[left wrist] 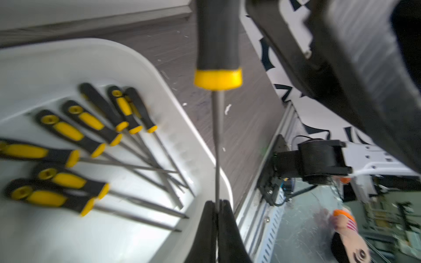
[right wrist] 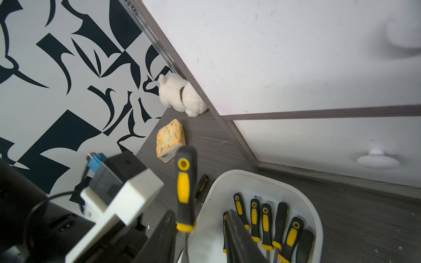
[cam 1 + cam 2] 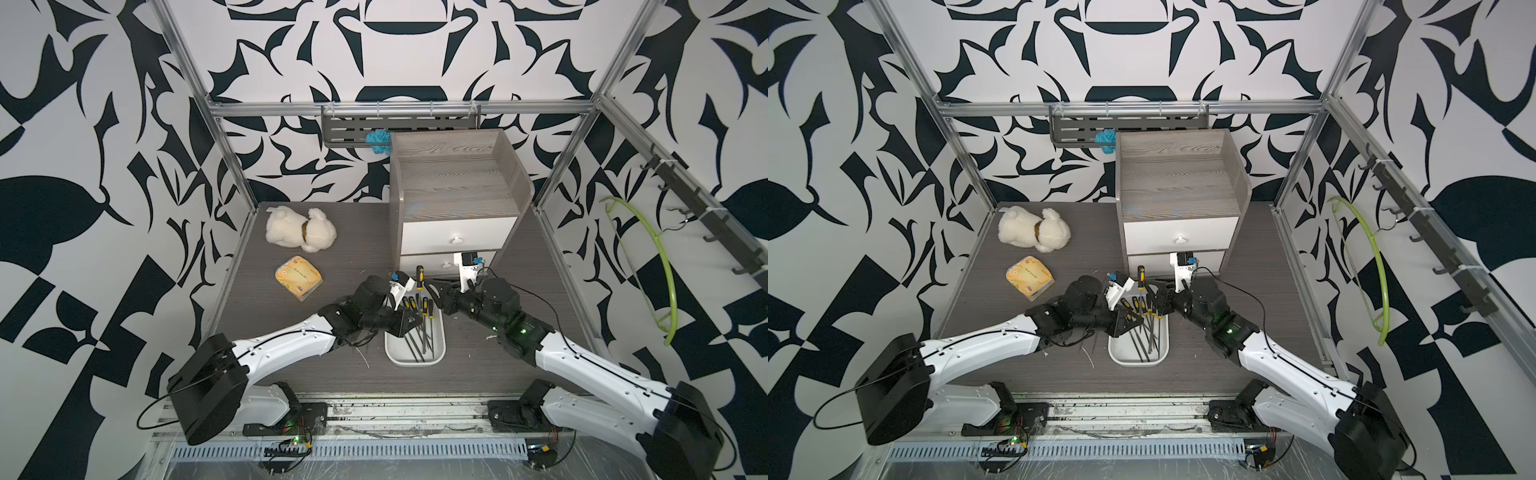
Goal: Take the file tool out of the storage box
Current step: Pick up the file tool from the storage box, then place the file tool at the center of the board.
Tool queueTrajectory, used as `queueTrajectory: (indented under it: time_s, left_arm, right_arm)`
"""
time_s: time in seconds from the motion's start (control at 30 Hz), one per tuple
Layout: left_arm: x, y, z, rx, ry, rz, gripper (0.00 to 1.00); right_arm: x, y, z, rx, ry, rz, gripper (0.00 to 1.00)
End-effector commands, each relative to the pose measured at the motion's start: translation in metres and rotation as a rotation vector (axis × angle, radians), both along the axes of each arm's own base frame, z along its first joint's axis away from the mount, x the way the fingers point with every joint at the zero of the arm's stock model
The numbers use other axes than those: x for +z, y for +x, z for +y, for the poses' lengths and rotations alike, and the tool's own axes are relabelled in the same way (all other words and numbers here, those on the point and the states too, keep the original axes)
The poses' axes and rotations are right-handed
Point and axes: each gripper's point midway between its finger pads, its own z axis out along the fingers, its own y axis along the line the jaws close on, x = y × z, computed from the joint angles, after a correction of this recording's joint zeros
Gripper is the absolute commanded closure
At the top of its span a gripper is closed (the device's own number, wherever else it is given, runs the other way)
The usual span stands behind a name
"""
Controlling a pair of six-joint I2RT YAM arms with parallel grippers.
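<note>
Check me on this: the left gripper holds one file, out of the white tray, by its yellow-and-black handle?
Not quite: the left gripper holds that file, out of the white tray, by its thin metal shaft, not the handle. The left wrist view shows it pinched shut on the shaft.

Black-white patterned walls (image 3: 399, 62); grey wood-grain cabinet (image 3: 453, 183) on dark tabletop (image 3: 353, 249).

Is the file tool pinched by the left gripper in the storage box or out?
Out. The left gripper pinches the file tool by its shaft, raised above the storage box, apart from the files lying inside.
</note>
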Motion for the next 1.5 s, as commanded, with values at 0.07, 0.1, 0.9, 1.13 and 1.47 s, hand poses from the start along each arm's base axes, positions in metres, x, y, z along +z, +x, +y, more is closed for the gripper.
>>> queueTrajectory:
  time_s: [0.07, 0.1, 0.9, 1.13, 1.47]
  left_arm:
    - [-0.014, 0.007, 0.097, 0.258, 0.446, -0.025, 1.0]
    - [-0.017, 0.007, 0.117, 0.312, 0.532, -0.021, 1.0]
    - [-0.142, 0.002, 0.215, 0.344, 1.162, 0.452, 1.0]
    - [-0.146, 0.01, 0.206, 0.285, 1.149, 0.476, 1.0]
    - [-0.149, 0.012, 0.205, 0.279, 1.145, 0.487, 1.0]
  right_arm:
    - [0.026, 0.0, 0.001, 0.032, -0.081, -0.063, 0.6]
    - [0.024, 0.0, 0.002, 0.039, -0.105, -0.056, 0.6]
    - [0.017, -0.006, 0.004, 0.088, -0.148, -0.056, 0.59]
    - [0.014, -0.005, 0.007, 0.095, -0.152, -0.041, 0.59]
    - [0.006, -0.002, 0.01, 0.097, -0.162, -0.016, 0.59]
